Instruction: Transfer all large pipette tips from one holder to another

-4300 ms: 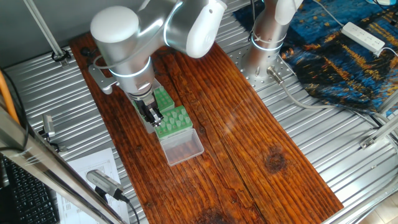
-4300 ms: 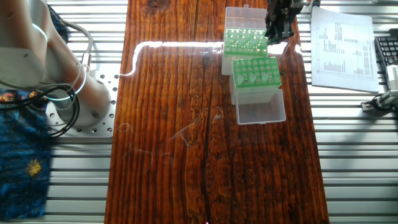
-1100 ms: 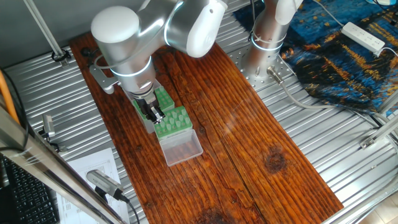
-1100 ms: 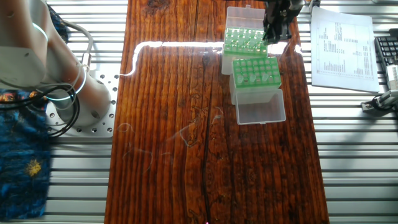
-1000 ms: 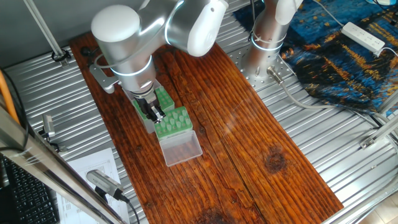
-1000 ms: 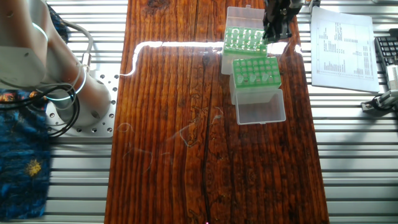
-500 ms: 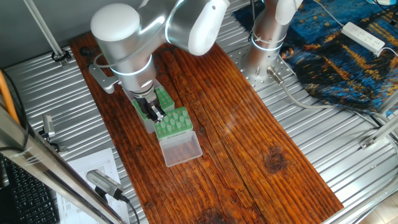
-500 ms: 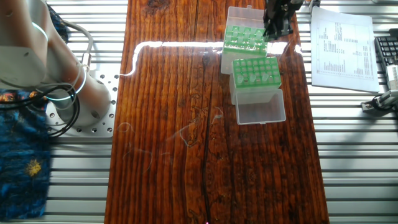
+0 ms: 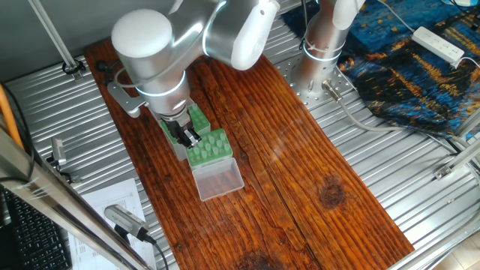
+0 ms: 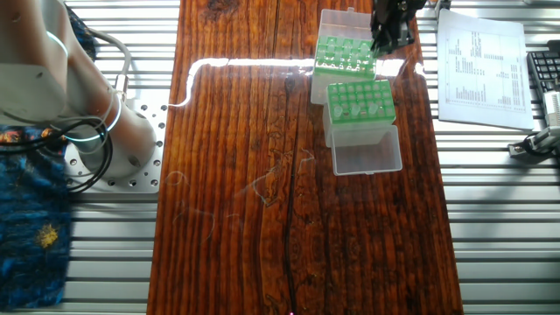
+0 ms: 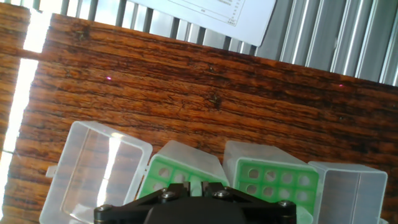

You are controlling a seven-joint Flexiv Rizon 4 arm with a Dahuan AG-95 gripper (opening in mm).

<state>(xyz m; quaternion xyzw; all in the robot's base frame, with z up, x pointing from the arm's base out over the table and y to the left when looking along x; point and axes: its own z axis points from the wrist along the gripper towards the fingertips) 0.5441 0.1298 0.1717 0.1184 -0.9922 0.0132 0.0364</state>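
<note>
Two green racks stand side by side on the wooden board, each with an open clear lid. The nearer rack holds several pale-green large pipette tips, wide ends up. My gripper hangs over the edge of the farther rack. In the hand view my gripper is closed to a narrow gap with a pale-green tip between its fingers, above the left rack. The right rack shows mostly bare holes there.
Open clear lids lie at both ends of the racks. A printed paper sheet lies beside the board on the ribbed metal table. The arm's base and a blue cloth are at the board's other side.
My gripper has shifted slightly along the farther rack's edge and risen a little. One rack and its lid have shifted and turned slightly.
</note>
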